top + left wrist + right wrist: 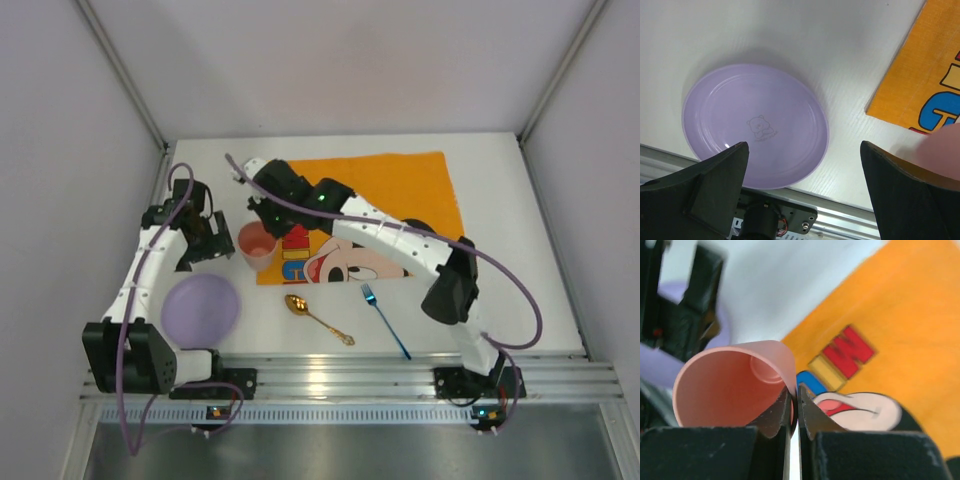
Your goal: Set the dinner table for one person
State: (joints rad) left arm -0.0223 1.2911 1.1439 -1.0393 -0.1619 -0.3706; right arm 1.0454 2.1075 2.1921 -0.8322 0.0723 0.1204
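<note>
My right gripper [268,222] is shut on the rim of a pink cup [257,245], holding it over the left edge of the orange Mickey Mouse placemat [385,195]; in the right wrist view the cup [730,385] is pinched between the fingers [796,407]. My left gripper [205,240] is open and empty, just left of the cup and above the white dinner table [510,250]. A purple plate [200,308] lies at the front left; it also shows in the left wrist view [755,125]. A gold spoon [318,318] and a blue fork [385,320] lie near the front.
A ribbed aluminium rail [340,375] runs along the near edge. White walls enclose the table at left, back and right. The placemat's corner [920,75] shows in the left wrist view, right of the plate.
</note>
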